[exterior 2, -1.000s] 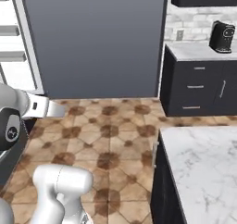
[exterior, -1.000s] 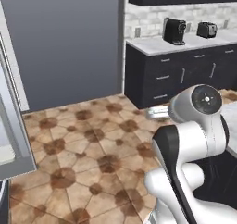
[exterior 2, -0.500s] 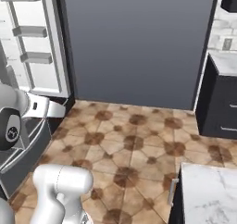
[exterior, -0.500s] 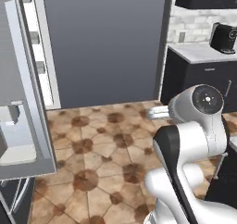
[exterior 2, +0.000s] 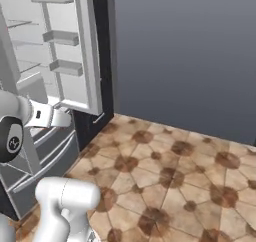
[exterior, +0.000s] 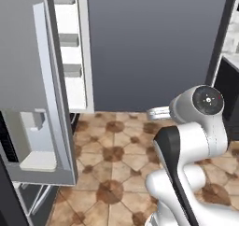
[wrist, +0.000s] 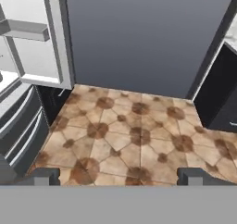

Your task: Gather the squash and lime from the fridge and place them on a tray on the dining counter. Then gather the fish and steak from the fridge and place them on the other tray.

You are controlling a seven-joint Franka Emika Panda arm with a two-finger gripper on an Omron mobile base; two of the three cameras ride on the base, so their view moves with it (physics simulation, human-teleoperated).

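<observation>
The fridge [exterior 2: 55, 81] stands with its doors open, white shelves showing, at the left of the tiled floor [wrist: 134, 140]. No food can be seen yet. The hand [wrist: 118, 176] is spread wide and empty, so the gathering looks still ahead.

Base views flank the arm, hand view looks low, all sharing fridge [exterior: 56, 103], tiled floor [wrist: 134, 140]

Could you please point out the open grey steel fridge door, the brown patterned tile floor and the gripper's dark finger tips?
open grey steel fridge door [exterior: 56, 103]: left base view, its edge.
brown patterned tile floor [wrist: 134, 140]: hand view, bare middle.
gripper [wrist: 118, 176]: hand view, midway between tips, open.
</observation>
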